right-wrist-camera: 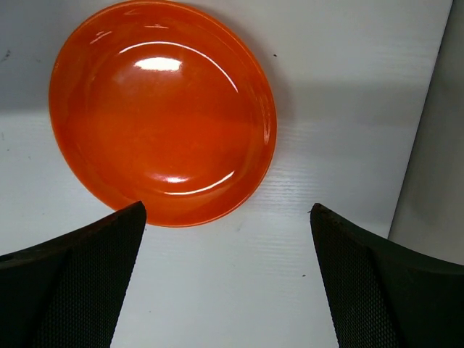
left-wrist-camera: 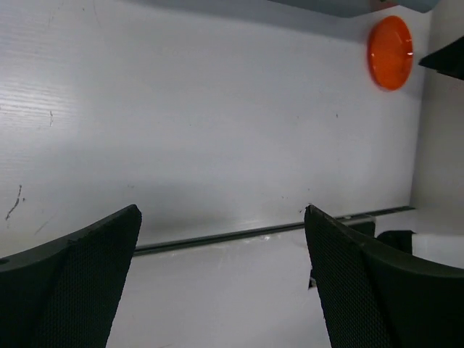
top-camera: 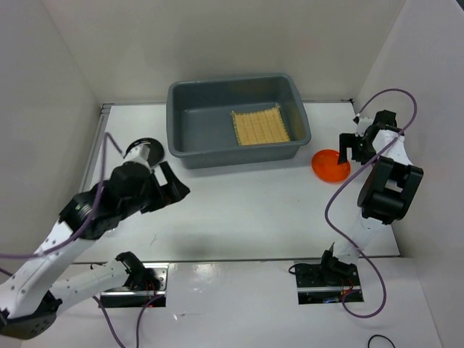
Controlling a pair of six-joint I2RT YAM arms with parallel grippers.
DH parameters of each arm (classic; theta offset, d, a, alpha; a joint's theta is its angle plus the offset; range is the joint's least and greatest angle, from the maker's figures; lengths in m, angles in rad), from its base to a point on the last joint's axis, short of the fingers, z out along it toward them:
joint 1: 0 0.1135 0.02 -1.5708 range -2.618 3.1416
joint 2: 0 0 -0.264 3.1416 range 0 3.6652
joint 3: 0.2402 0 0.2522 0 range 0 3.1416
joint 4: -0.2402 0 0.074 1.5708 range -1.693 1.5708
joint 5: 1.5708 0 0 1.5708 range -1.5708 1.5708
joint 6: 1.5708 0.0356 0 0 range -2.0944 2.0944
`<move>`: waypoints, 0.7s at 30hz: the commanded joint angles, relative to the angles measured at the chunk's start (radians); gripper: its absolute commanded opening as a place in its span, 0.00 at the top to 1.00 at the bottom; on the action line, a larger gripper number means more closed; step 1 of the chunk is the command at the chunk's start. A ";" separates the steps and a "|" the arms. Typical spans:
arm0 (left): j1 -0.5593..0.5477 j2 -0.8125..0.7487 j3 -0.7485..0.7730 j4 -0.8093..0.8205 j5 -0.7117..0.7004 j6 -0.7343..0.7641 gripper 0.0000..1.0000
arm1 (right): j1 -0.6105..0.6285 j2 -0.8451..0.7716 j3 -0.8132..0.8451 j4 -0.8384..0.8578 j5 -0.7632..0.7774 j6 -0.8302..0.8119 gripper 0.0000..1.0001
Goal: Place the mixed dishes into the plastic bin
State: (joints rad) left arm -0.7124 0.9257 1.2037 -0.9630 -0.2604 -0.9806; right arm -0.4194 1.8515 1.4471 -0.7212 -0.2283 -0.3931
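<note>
White table (top-camera: 239, 210), side wall (top-camera: 428, 72) close: orange plate (right-wrist-camera: 163, 109) lies flat just beside the grey plastic bin (top-camera: 181, 138), my right gripper (right-wrist-camera: 226, 214) wide and empty at its edge; a shallow bite on that glossy low rim could skid it away.
</note>
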 commanded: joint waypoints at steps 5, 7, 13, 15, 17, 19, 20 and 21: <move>0.004 -0.179 -0.119 0.026 0.061 -0.159 0.01 | -0.073 0.190 0.065 0.003 -0.011 -0.015 0.02; 0.004 -0.188 -0.119 0.017 0.070 -0.179 0.01 | -0.105 0.239 0.104 0.003 -0.011 -0.015 0.02; 0.004 -0.209 -0.119 0.007 0.090 -0.202 0.01 | -0.137 0.435 0.254 -0.176 -0.195 -0.065 0.07; 0.004 -0.223 -0.128 0.007 0.099 -0.213 0.01 | -0.137 0.480 0.278 -0.226 -0.259 -0.087 0.07; 0.004 -0.243 -0.138 0.007 0.108 -0.231 0.01 | -0.137 0.514 0.291 -0.268 -0.305 -0.121 0.09; 0.004 -0.243 -0.138 0.017 0.118 -0.242 0.01 | -0.128 0.574 0.308 -0.351 -0.374 -0.151 0.17; 0.004 -0.252 -0.148 0.017 0.118 -0.242 0.01 | -0.128 0.590 0.321 -0.371 -0.394 -0.173 0.19; 0.004 -0.252 -0.148 0.026 0.127 -0.254 0.01 | -0.116 0.606 0.322 -0.389 -0.410 -0.185 0.21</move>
State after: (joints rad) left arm -0.7120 0.6857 1.0725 -0.9646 -0.1619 -1.1927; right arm -0.5575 2.2807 1.8259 -0.9249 -0.5117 -0.5201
